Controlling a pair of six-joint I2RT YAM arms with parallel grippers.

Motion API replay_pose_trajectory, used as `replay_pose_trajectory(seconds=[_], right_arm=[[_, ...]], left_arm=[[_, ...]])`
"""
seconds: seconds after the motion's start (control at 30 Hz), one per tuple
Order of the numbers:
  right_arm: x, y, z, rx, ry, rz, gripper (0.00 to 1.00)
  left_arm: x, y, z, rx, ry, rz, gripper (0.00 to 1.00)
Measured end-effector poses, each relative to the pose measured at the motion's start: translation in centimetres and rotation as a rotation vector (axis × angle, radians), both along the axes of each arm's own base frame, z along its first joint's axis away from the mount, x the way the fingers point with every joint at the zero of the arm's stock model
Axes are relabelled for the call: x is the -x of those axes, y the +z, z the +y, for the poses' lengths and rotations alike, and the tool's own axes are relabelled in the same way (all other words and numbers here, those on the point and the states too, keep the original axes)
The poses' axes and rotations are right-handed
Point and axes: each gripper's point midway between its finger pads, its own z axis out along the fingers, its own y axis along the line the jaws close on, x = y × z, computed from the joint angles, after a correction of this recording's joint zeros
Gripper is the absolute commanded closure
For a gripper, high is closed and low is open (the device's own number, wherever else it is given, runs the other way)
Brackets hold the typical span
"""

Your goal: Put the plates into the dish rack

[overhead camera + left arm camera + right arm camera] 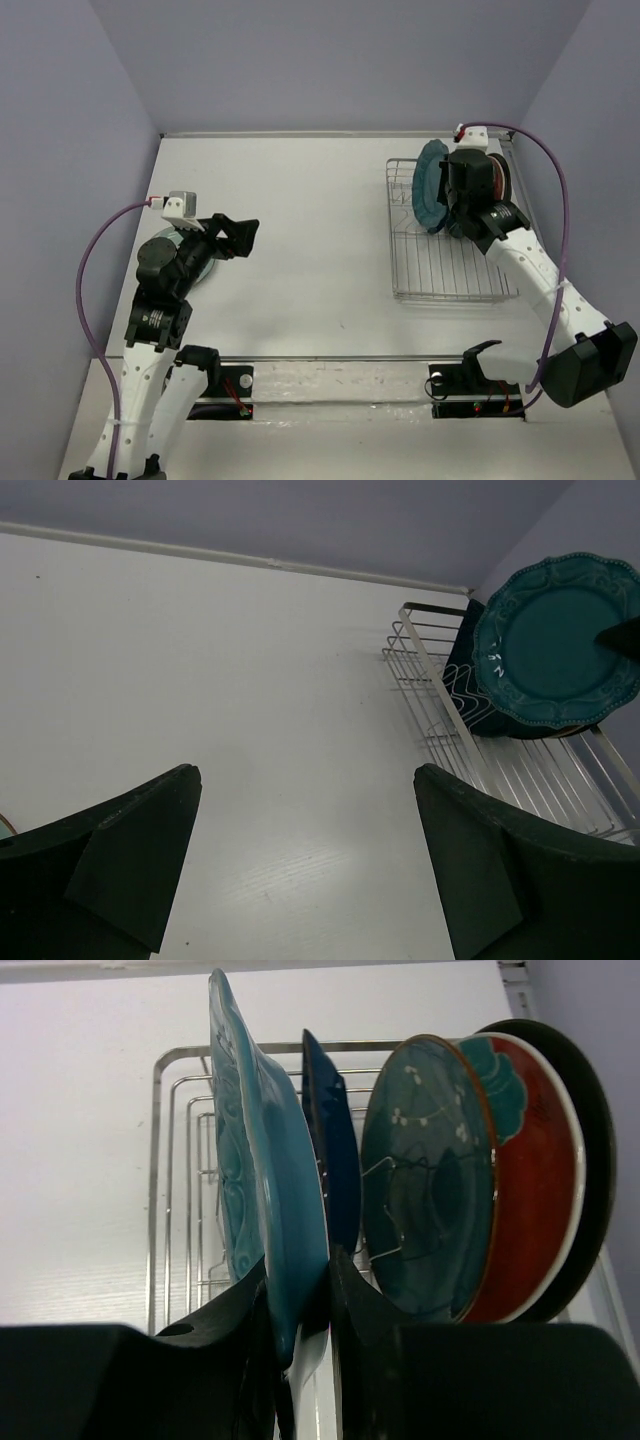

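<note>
**Top view**
- Rack (440,270): silver wire, on the table (300,200), at 3 o'clock from the table's middle.
- Teal plate (428,190): held on edge above the rack's 12 o'clock end, on the 9 o'clock side of the row.
- Right gripper (462,195): at that plate's 3 o'clock side. The state of its jaws cannot be told from here.
- Left gripper (238,235): at the table's 9 o'clock side, well apart from the rack.
- Pale plate (206,266): lies flat on the table, mostly hidden under the left arm.

**Left wrist view**
- Left gripper (305,870): jaws wide, with only bare table between them.
- Rack (430,670): at 2 o'clock.
- Teal plate (555,640): held upright above the rack, scalloped face toward the camera.

**Right wrist view**
- Right gripper (298,1280): jaws narrow, closed on the lower rim of the teal plate (262,1180), which is seen edge-on above the tines.
- Dark blue plate (335,1140): just beside it at 3 o'clock.
- Flowered plate (425,1190), red plate (530,1190) and dark-rimmed plate (595,1130): further toward 3 o'clock, leaning together.

**Handling, as judged**
- The plates look like glazed ceramic: stiff, fairly heavy, slick, and likely to chip against wire or each other.
- The best hold is on the rim, away from the tines. A scalloped edge gives an uneven grip.
- The flat pale plate probably needs a rim pinch at an overhanging or tilted edge.
</note>
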Motion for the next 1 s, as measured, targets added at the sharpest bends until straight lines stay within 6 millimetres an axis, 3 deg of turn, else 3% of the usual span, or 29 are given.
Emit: replay_pose_trajectory(seconds=[0.3,0.6,0.87,0.97,1.0], right_arm=[[-0.3,-0.3,-1.7,0.093,-0.073,0.018,0.93],[-2.5,-4.8,-1.0,0.157,-0.067,0.135,0.93],[-3.7,-7.3,0.1,0.132,-0.045,0.176,0.93],[-3.9,-8.7,0.5,0.117,-0.041,0.201,0.86],[-4.1,-8.8,0.6,0.112,-0.042,0.196,0.77]], left_arm=[[0.2,-0.2,-0.4,-0.01,-0.007,0.005,0.01],[0.2,-0.5,-0.2,-0.014,0.007,0.017,0.01],[0.2,-0.4,0.1,-0.015,0.027,0.014,0.01],[0.2,-0.5,0.2,-0.015,0.035,0.013,0.01],[0.1,-0.5,0.3,-0.016,0.036,0.014,0.01]])
